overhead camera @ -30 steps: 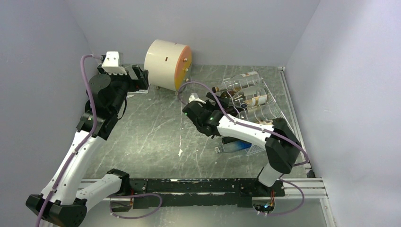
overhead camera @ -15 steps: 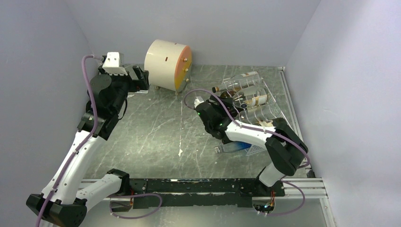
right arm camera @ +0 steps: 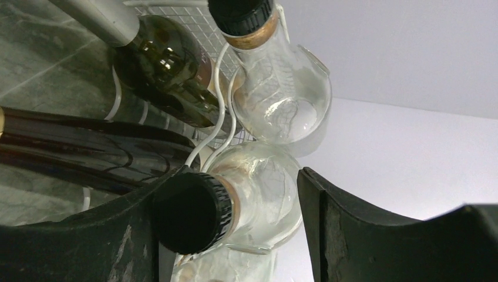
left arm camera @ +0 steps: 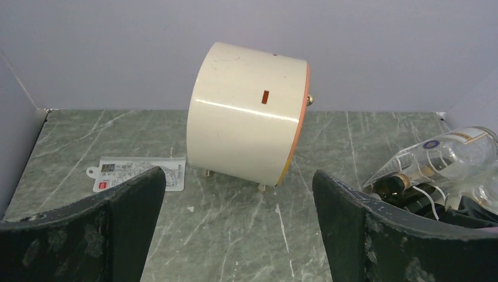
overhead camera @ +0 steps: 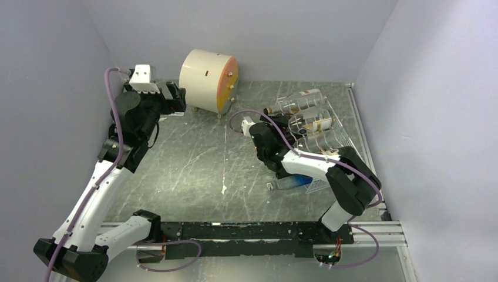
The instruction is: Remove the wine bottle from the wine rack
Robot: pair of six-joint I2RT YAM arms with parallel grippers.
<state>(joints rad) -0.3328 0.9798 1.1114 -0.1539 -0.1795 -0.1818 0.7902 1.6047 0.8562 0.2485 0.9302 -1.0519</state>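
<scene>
Right jaws spread around clear wine bottle (right arm camera: 264, 188) cap, white wine rack (right arm camera: 205, 35)

Wide open table (overhead camera: 188, 158) between the two arms. At the back, a drum (overhead camera: 208, 80) in the way, ahead of the spread left gripper (left arm camera: 238, 194) but apart from it. On the right, bottles (overhead camera: 305, 114) packed tight in the rack (overhead camera: 346, 141) (dark and clear ones pressed close). Little room there: clear bottle (right arm camera: 264, 188) cap in the gap of the spread right gripper (right arm camera: 241, 176), wall (overhead camera: 423, 117) just beside the rack.
</scene>
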